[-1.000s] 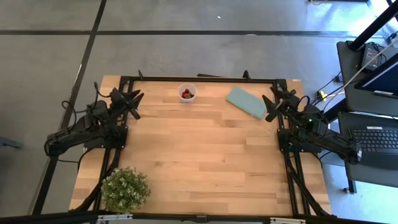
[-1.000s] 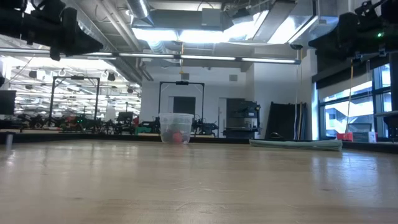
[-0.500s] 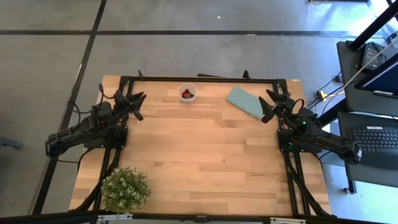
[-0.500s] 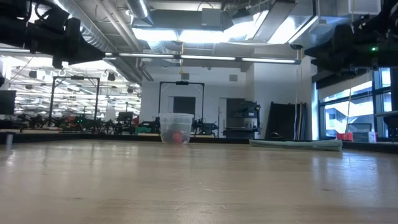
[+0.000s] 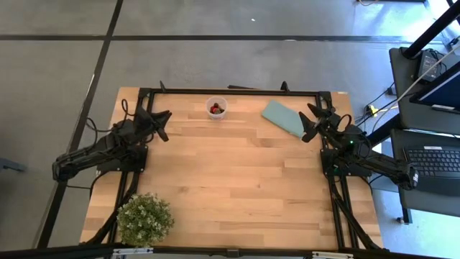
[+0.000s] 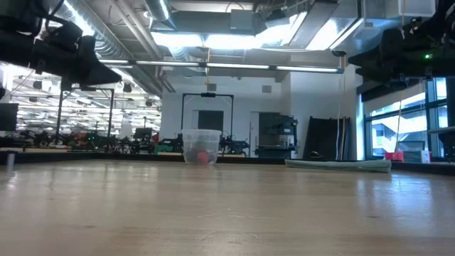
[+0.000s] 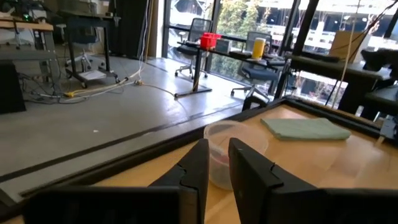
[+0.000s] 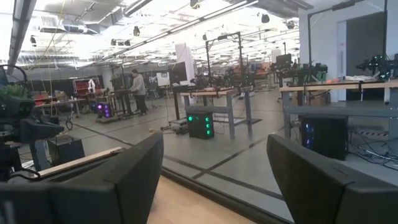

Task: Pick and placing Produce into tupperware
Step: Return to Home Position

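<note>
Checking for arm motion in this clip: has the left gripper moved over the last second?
Yes. In the high view the left gripper has shifted toward the right, closing some of the gap to the tupperware, which sits in the same spot on the table.

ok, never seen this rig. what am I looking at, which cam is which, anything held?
Two dark robot arms at a wooden table. The overhead view shows the left gripper and right gripper at opposite edges; the low view looks level across the tabletop; each wrist view looks past that arm's own fingers. On the table: a clear tupperware with red produce inside, a teal flat piece, a potted plant. Left fingers nearly closed, right fingers apart; nothing held.
</note>
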You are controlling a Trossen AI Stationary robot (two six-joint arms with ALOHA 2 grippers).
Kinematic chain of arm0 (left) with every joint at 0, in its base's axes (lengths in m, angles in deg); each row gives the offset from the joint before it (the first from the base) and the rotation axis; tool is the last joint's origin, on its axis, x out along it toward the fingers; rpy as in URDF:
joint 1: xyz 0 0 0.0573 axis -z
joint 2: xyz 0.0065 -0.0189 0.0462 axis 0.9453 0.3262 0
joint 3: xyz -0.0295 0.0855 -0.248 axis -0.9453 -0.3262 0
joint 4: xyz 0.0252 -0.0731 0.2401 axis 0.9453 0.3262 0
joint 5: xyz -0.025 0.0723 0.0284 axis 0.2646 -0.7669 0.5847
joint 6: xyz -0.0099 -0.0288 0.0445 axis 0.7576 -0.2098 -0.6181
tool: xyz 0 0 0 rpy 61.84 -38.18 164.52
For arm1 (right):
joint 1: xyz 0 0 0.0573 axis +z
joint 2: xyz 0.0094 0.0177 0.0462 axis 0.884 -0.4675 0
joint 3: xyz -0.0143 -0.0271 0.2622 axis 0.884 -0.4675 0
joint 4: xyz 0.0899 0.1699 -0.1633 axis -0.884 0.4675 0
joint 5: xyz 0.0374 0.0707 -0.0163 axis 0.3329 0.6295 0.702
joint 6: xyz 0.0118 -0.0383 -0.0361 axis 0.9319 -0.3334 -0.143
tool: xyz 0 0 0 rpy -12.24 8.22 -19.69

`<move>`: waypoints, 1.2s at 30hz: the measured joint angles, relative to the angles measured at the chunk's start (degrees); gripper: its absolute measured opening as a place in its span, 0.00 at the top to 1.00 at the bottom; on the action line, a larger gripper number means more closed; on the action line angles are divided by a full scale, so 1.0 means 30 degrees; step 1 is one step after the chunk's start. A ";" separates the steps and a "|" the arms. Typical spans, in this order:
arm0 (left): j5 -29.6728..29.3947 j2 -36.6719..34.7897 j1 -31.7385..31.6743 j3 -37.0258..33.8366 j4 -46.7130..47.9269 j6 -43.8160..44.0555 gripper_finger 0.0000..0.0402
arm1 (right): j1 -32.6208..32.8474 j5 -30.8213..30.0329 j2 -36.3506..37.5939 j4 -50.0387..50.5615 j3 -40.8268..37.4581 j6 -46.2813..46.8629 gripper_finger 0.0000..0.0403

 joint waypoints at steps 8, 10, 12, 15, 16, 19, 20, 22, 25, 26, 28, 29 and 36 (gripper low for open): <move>0.0350 0.0000 0.0000 -0.0599 -0.0396 0.0740 0.89 | 0.0000 -0.0007 0.0000 0.0322 0.0000 -0.0065 0.29; 0.0459 0.0000 0.0000 -0.0599 -0.0367 0.0413 0.90 | 0.0000 -0.0029 0.0000 0.0444 0.0000 -0.0058 0.29; 0.0459 0.0024 0.0000 -0.0599 -0.0200 0.0179 0.91 | 0.0000 -0.0051 0.0000 0.0519 0.0000 0.0024 0.29; 0.0459 0.0109 0.0000 -0.0599 -0.0131 -0.0494 0.92 | 0.0000 -0.0039 0.0000 0.1344 0.0000 0.0762 0.29; 0.0459 0.0109 0.0000 -0.0599 -0.0127 -0.0674 0.93 | 0.0000 -0.0023 0.0000 0.1938 0.0000 0.1124 0.29; 0.0459 0.0109 0.0000 -0.0599 -0.0124 -0.1103 0.94 | 0.0007 0.0031 -0.0050 0.3383 0.0007 0.2015 0.29; 0.0459 0.0109 0.0000 -0.0599 -0.0122 -0.1107 0.94 | 0.0007 0.0091 -0.0139 0.3334 0.0007 0.1951 0.29; 0.0458 0.0109 0.0000 -0.0599 -0.0116 -0.1108 0.95 | 0.0007 0.0242 -0.0197 0.3376 0.0007 0.1539 0.29; 0.0459 0.0109 0.0000 -0.0599 -0.0116 -0.1115 0.97 | 0.0007 0.0299 -0.0219 0.3381 0.0007 0.1012 0.29; 0.0459 0.0109 0.0000 -0.0599 -0.0109 -0.1125 0.97 | 0.0007 0.0299 -0.0219 0.3381 0.0007 0.0954 0.29; 0.0459 0.0109 0.0000 -0.0599 -0.0109 -0.1158 0.98 | 0.0007 0.0299 -0.0219 0.3381 0.0007 0.0937 0.29; 0.0453 0.0109 0.0000 -0.0599 -0.0109 -0.1157 0.98 | 0.0007 0.0299 -0.0219 0.3379 0.0007 0.0983 0.29; 0.0452 0.0109 0.0000 -0.0599 -0.0095 -0.1166 1.00 | 0.0007 0.0299 -0.0219 0.3366 0.0007 0.0913 0.29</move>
